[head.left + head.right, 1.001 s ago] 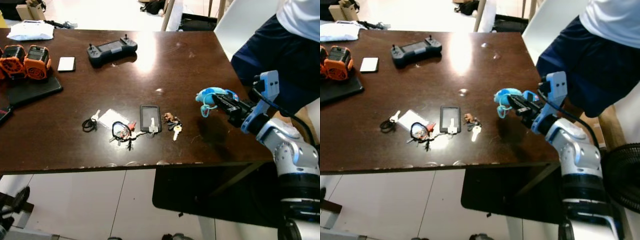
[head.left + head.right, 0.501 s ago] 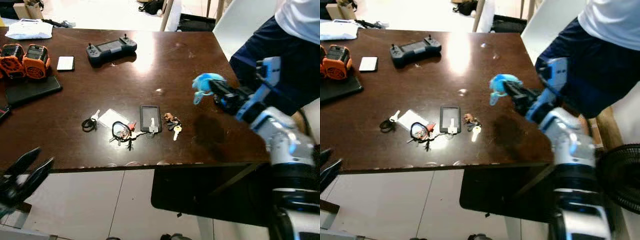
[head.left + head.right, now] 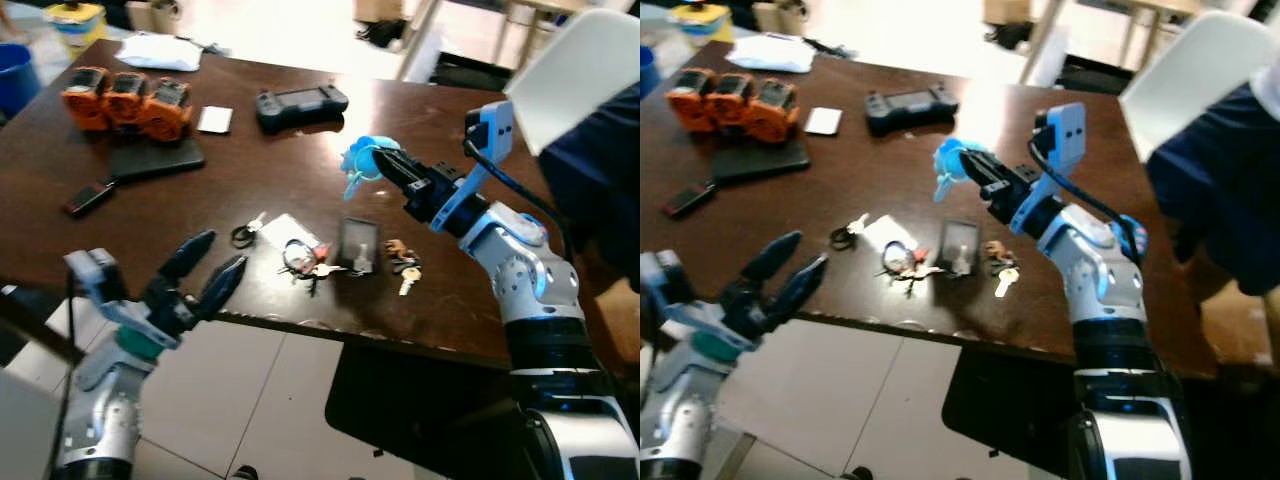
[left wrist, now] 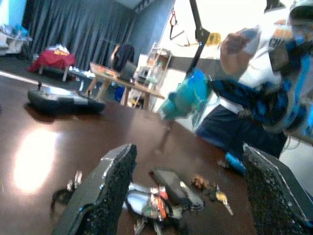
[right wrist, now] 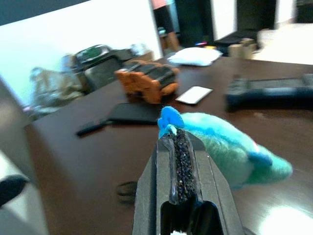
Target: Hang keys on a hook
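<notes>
Keys with a fluffy blue plush charm (image 3: 362,160) hang in the air above the dark brown table (image 3: 250,170), pinched between the closed black fingers of the right gripper (image 3: 385,165), which reaches in over the table's far half. The landmark here is the black card holder (image 3: 357,245) lying flat near the table's front edge. Just beside it toward the robot's left sits a tangle of keys with a red tag (image 3: 300,262), resting partly on a white card (image 3: 285,231), and further left a small key on a black ring (image 3: 243,233). On the card holder's other side lie a brown charm and a pale key (image 3: 403,272). Well beyond the holder, near the table's far edge, rests a black handheld controller (image 3: 301,104), with a white card-like item (image 3: 215,119) beside it. Far to the left stand 3 orange battery packs (image 3: 125,99) behind a black tablet (image 3: 155,158), with a dark phone (image 3: 88,197) nearer the edge. The left gripper (image 3: 205,272) hovers off the table's front edge, fingers spread apart and holding nothing. A person in dark blue clothing (image 3: 595,160) stands at the table's right side. Pale floor tiles (image 3: 230,400) lie below, and the left wrist view shows dark curtains (image 4: 68,29) in the room behind.
</notes>
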You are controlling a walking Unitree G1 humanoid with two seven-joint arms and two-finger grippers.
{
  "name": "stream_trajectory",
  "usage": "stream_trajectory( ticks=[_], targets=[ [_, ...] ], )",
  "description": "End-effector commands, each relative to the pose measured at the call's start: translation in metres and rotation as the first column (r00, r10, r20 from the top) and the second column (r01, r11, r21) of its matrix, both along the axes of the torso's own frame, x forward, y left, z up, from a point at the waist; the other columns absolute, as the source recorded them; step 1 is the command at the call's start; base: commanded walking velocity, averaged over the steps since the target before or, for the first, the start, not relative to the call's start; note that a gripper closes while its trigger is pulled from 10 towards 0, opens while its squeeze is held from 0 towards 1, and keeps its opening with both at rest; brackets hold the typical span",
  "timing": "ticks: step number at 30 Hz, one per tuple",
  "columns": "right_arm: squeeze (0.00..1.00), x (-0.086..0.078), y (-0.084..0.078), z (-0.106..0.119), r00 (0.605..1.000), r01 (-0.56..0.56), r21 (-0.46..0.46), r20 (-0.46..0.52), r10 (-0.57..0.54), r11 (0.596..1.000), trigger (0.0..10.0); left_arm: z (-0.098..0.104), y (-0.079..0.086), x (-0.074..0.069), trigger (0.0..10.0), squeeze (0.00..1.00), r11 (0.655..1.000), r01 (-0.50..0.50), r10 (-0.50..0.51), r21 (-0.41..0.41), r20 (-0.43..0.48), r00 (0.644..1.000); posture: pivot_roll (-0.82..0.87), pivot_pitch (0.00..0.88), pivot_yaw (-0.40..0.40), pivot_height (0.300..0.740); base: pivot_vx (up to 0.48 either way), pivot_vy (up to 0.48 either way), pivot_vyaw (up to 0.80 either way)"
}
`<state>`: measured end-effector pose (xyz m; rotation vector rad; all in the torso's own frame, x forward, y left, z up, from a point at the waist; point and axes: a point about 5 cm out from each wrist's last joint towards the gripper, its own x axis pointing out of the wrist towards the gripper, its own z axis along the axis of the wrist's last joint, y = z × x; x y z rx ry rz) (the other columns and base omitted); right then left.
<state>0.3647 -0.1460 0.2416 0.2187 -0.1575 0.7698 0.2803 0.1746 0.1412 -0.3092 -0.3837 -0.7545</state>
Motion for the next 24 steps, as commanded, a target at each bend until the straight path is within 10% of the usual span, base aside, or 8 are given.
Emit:
stream_trajectory(
  ticks=[1, 11, 24],
  targets=[
    [0.00, -0.003, 0.004, -0.001, 0.999, -0.044, 0.002, -0.002, 0.044, 0.999, 0.0, -0.002, -0.010, 0.001, 10.0, 0.00, 0.999, -0.003, 0.003, 0.053, -0.005, 1.000, 0.04, 0.042, -0.041, 0.740, 0.000, 0.000, 0.80],
    [0.00, -0.011, 0.015, -0.005, 0.988, -0.153, -0.014, -0.006, 0.152, 0.988, 0.0, 0.010, -0.029, 0.010, 10.0, 0.00, 0.976, -0.028, 0.025, 0.217, 0.018, 1.000, 0.04, 0.041, -0.037, 0.740, 0.000, 0.000, 0.80],
    [0.00, -0.025, 0.013, -0.005, 0.959, -0.283, 0.011, -0.007, 0.283, 0.959, 0.0, 0.050, -0.035, 0.021, 10.0, 0.00, 0.971, -0.132, 0.097, 0.198, 0.175, 0.980, 0.03, 0.051, -0.028, 0.740, 0.000, 0.000, 0.80]
  ],
)
